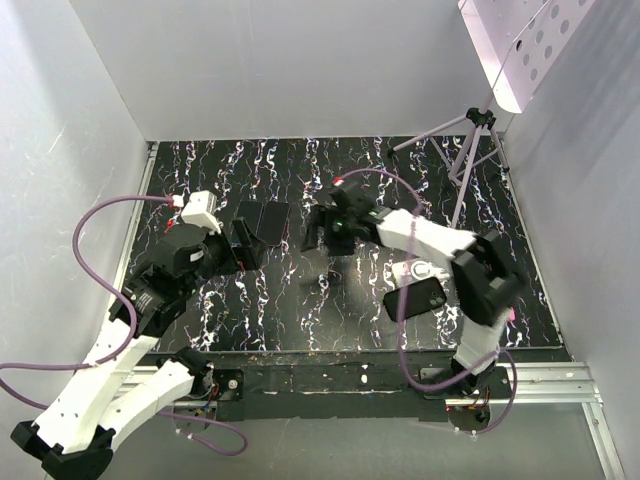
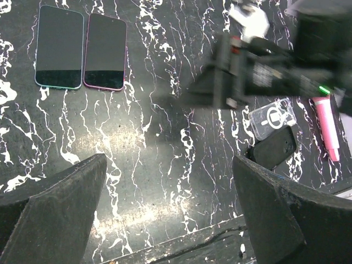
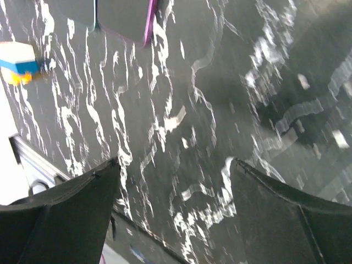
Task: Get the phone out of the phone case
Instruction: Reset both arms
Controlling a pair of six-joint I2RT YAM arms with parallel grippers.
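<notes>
The phone (image 2: 105, 52), black-screened with a red rim, lies flat on the marbled table, out of any case, beside a teal-rimmed phone (image 2: 59, 47). It also shows in the top view as the phone (image 1: 275, 222) and at the upper edge of the right wrist view as the phone (image 3: 129, 19). The black phone case (image 2: 275, 147) lies empty near the right arm's base, seen from above as the phone case (image 1: 415, 297). My left gripper (image 2: 169, 165) stands open over bare table, just left of the phones (image 1: 245, 245). My right gripper (image 3: 175, 165) is open and empty, right of the phones (image 1: 325, 232).
A clear case (image 2: 272, 116) with a ring lies next to the black case. A tripod (image 1: 470, 140) stands at the back right under a perforated light panel (image 1: 525, 45). White walls close in the table on three sides.
</notes>
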